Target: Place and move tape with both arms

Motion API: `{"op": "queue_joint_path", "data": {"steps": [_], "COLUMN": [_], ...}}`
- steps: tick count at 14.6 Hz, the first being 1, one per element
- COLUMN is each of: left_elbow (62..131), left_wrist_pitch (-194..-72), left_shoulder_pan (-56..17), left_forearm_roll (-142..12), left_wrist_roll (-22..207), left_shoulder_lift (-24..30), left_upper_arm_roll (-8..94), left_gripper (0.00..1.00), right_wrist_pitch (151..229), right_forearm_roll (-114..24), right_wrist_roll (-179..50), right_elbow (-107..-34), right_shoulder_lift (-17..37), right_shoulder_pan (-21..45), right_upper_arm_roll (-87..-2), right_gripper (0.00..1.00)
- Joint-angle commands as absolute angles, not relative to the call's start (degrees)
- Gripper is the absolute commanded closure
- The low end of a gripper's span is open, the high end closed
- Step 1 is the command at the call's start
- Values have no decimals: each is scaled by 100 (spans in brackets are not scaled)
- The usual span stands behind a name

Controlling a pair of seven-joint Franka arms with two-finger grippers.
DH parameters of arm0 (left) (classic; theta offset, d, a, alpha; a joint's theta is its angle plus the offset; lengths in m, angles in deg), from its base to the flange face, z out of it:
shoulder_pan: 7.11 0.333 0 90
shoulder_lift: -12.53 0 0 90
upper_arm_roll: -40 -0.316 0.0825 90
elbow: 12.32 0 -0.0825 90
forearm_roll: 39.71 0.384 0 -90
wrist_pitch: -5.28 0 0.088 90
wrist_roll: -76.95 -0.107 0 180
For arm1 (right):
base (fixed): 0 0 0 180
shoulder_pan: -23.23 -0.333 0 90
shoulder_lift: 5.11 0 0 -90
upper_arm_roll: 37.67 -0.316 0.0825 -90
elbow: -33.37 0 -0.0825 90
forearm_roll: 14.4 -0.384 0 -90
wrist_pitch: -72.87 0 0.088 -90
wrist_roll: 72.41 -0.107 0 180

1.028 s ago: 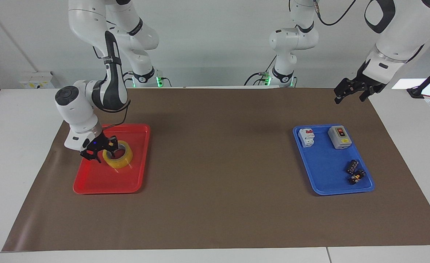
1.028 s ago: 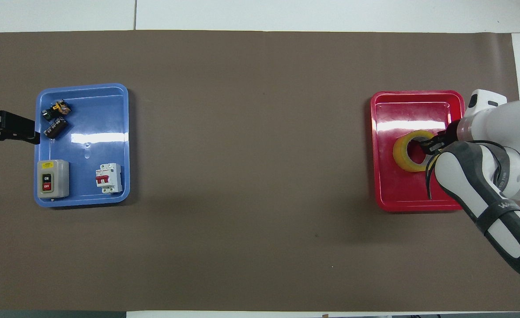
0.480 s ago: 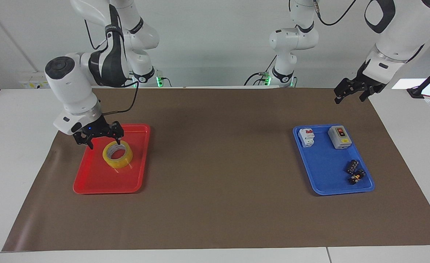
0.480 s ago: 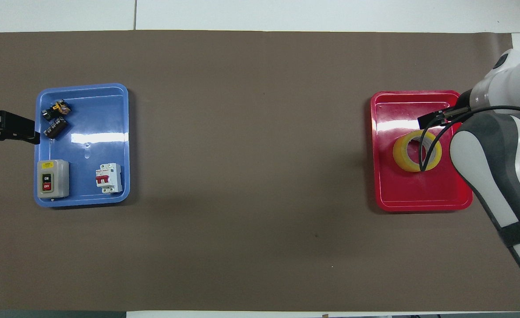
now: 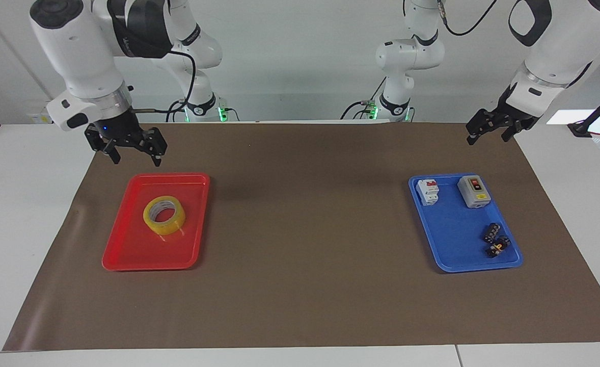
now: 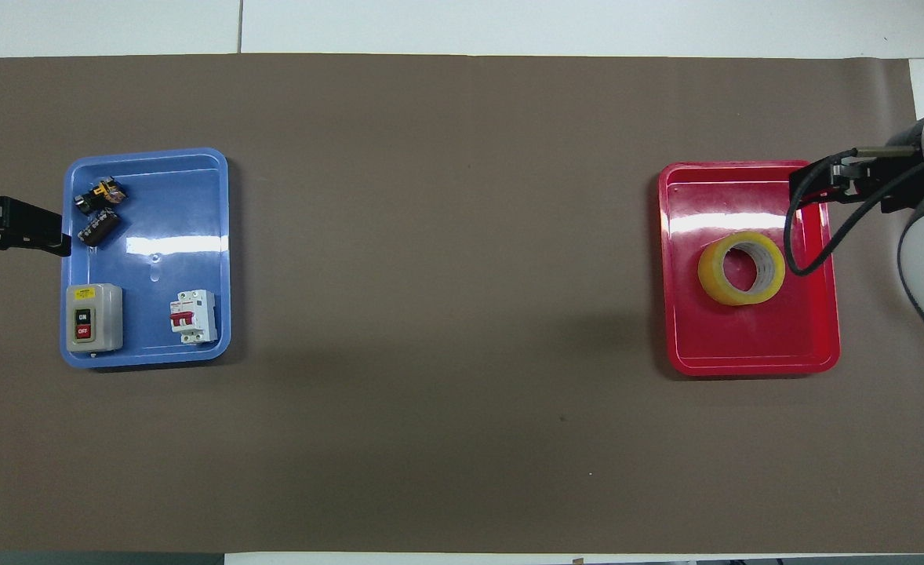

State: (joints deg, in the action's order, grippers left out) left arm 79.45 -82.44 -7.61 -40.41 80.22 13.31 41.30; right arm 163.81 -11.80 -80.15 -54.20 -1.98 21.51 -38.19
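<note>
The yellow tape roll (image 5: 165, 228) lies flat in the red tray (image 5: 142, 255) at the right arm's end of the table. It also shows in the overhead view (image 6: 713, 275), free of any gripper. My right gripper (image 5: 136, 159) is open and empty, raised high over the tray's side away from the robots. In the overhead view it (image 6: 815, 182) is over that tray's corner. My left gripper (image 5: 486, 136) is open and empty, waiting in the air over the mat's corner, and shows in the overhead view (image 6: 15, 231) beside the blue tray.
A blue tray (image 5: 458, 244) (image 6: 164, 227) at the left arm's end holds a white circuit breaker (image 5: 427, 191), a grey on/off switch box (image 5: 473, 191) and small black connector blocks (image 5: 493, 239). Brown mat (image 5: 305, 229) covers the table between the trays.
My right gripper has let go of the tape, risen and moved slightly away from the robots. The tape stays in the red tray. The left arm has not moved.
</note>
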Motion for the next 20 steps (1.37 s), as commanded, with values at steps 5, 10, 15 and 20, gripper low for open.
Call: {"op": "queue_joint_path", "data": {"steps": [5,10,15,20], "left_elbow": [8040,8040,8040,8040], "left_wrist_pitch": [-8234,-8243,-8243,-8234], "left_shoulder_pan": [-746,-746,-746,-746], "left_forearm_roll": [-4147,-4147,-4147,-4147], "left_wrist_roll": [7976,7976,7976,7976], "left_shoulder_lift": [1429,1429,1438,1438], "left_upper_arm_roll": [4123,4123,4123,4123], "left_gripper": [0,0,0,0], "right_wrist_pitch": [15978,16085,16094,16033], "right_forearm_roll": [-1300,-1291,-1291,-1291], "right_wrist_roll": [-8190,-8313,-8287,-8243], "right_elbow": [-5872,-6041,-5944,-5813], "right_shoulder_lift": [-766,-863,-810,-758], "right_shoulder_pan": [2376,2324,2350,2394], "right_upper_arm_roll": [-3802,-3802,-3811,-3810], "right_gripper": [0,0,0,0]}}
